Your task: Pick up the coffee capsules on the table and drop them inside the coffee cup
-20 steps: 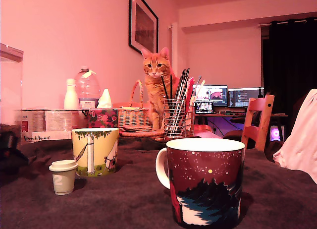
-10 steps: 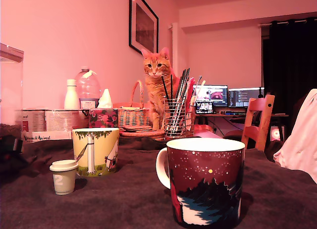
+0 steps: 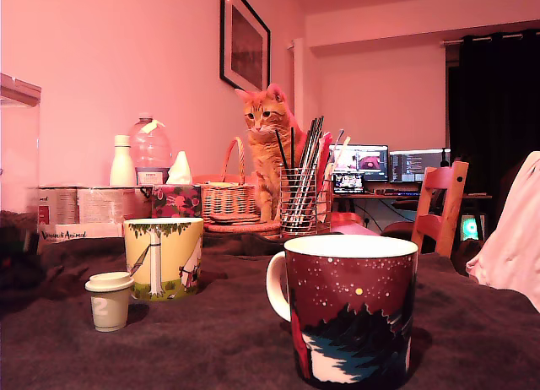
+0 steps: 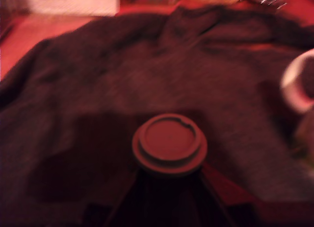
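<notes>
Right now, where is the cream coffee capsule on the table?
In the exterior view, the cream capsule stands upright on the dark blanket at the view's left, just in front of the yellow mug and left of the red mug.

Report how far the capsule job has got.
Done: nothing evident, and the mug interiors are hidden. In hand: the hand appears shut on the dark capsule, though the view is blurred. Left: drop it in a cup, then fetch the cream capsule standing beside the yellow mug.
</notes>
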Robot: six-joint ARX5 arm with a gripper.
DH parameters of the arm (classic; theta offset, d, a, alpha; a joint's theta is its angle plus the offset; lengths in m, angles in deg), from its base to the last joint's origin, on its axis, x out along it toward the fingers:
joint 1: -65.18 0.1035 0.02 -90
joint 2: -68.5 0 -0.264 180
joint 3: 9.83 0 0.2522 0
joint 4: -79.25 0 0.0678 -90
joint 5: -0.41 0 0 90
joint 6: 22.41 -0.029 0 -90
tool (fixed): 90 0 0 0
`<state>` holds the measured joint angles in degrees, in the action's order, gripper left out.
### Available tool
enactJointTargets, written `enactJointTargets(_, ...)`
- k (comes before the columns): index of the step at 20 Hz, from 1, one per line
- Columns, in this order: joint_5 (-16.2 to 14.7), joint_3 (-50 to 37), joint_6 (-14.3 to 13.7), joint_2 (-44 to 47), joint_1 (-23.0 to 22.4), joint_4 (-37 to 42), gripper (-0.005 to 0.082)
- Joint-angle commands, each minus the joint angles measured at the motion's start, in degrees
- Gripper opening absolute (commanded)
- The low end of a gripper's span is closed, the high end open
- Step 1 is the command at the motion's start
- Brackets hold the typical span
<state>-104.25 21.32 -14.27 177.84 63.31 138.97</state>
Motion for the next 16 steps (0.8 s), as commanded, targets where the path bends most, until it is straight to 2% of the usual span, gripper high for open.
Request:
enactJointTargets(1, -1.77, -0.02, 0.42, 0.33, -0.15, 2.03, 0.0103)
enactJointTargets(2, -2.25, -0.02, 0.42, -0.11, -0.15, 2.78, 0.0103)
enactJointTargets(3, -2.95, -0.02, 4.90, -0.70, -0.15, 3.43, 0.0103)
enactJointTargets(4, -3.41, -0.02, 4.90, -1.25, -0.15, 4.24, 0.0104)
enactJointTargets(5, -3.82, 0.00, 7.19, -2.10, -0.15, 4.33, 0.0103)
enactJointTargets(8, -5.55, 0.00, 11.41, -5.14, -0.17, 4.33, 0.0103)
enactJointTargets(10, -6.99, 0.00, 12.96, -7.26, -0.17, 4.33, 0.0103)
enactJointTargets(13, -9.25, 0.52, 13.38, -9.40, -0.76, 4.26, 0.0104)
enactJointTargets(14, -9.88, 1.11, 14.73, -9.66, -1.09, 4.24, 0.0104)
enactJointTargets(16, -11.91, 2.75, 15.76, -9.70, -2.29, 4.11, 0.0104)
